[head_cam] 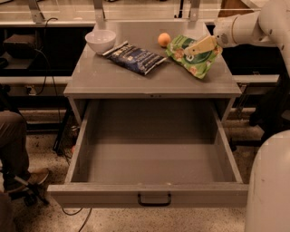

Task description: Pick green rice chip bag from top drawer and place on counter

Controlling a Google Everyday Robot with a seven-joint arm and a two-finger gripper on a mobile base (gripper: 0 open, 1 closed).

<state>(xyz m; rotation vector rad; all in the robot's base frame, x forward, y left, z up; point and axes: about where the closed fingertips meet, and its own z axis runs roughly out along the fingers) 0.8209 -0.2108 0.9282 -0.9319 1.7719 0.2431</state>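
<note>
The gripper (199, 45) rests on the green rice chip bag (198, 63) at the counter's (136, 84) right rear, beside an orange (164, 39); whether it clamps the bag, I cannot tell; lift straight up; the top drawer (154, 194) stands open.

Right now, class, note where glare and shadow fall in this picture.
In the camera view the light is warm and dim; glare whitens the pale ledge behind the counter; the top drawer darkens toward its back wall; the gripper, at the green rice chip bag toward the counter's back right, is plainly lit.
</note>
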